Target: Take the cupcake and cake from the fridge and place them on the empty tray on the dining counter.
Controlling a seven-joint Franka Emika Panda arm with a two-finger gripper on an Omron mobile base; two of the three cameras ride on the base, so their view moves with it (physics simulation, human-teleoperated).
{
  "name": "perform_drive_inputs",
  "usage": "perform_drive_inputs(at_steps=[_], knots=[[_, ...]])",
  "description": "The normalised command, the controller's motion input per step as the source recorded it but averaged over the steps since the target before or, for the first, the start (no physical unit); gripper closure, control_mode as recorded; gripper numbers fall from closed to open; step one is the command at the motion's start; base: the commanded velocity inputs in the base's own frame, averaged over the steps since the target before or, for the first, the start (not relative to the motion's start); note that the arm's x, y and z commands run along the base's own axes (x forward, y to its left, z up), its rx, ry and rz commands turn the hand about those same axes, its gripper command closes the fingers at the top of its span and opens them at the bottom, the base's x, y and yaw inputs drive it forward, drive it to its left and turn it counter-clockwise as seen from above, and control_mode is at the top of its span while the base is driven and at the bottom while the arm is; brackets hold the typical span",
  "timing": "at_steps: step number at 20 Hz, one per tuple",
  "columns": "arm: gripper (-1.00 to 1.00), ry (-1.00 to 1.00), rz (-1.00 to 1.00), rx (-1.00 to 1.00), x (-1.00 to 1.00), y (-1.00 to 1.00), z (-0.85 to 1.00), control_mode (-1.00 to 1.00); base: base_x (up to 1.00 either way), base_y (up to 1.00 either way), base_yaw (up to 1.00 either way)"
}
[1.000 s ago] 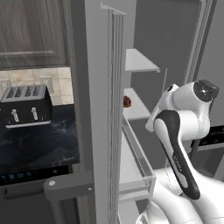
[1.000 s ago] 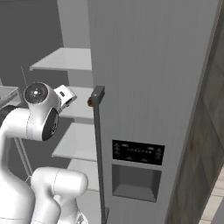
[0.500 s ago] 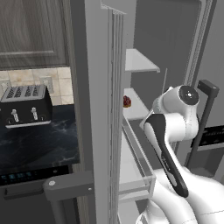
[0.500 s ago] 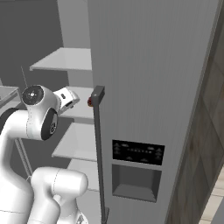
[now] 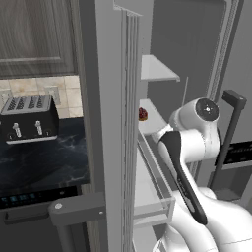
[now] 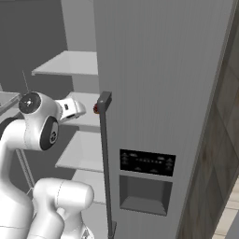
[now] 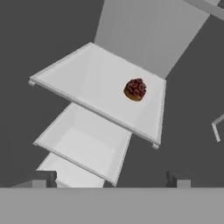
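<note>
The pincer [image 7: 109, 179], tips wide apart and empty, faces into the open fridge [image 6: 163, 70] at the reach-in step; next it must travel forward to the cake [image 7: 135, 89] near the shelf [image 7: 78, 83] back, keeping clear of the shelf's front lip and the door edges

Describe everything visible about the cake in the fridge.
The cake is small and round, with a dark brown base and a bumpy reddish top. It sits upright and alone on a white shelf inside the open fridge, toward the shelf's back corner. Only the shelf touches it. The open gripper is apart from it, pointed its way.
</note>
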Motion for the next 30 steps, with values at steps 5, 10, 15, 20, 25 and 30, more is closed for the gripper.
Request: perform_drive_inputs(at_steps=[5, 10, 15, 20, 25, 30], knots=[[-1.00, 0.00, -0.11, 0.22, 0.00, -0.04, 0.00, -1.00, 0.00, 0.00, 0.00], [-1.00, 0.00, -0.12, 0.21, 0.06, 0.00, 0.00, -1.00, 0.00, 0.00, 0.00], [-1.00, 0.00, -0.15, 0.16, 0.22, 0.00, 0.00, -1.00, 0.00, 0.00, 0.00], [-1.00, 0.00, -0.07, 0.07, 0.37, 0.00, 0.00, -1.00, 0.00, 0.00, 0.00], [-1.00, 0.00, 0.00, 0.01, 0.57, 0.00, -0.08, -1.00, 0.00, 0.00, 0.00], [-1.00, 0.00, 0.00, 0.00, 0.40, 0.08, -0.29, -1.00, 0.00, 0.00, 0.00]])
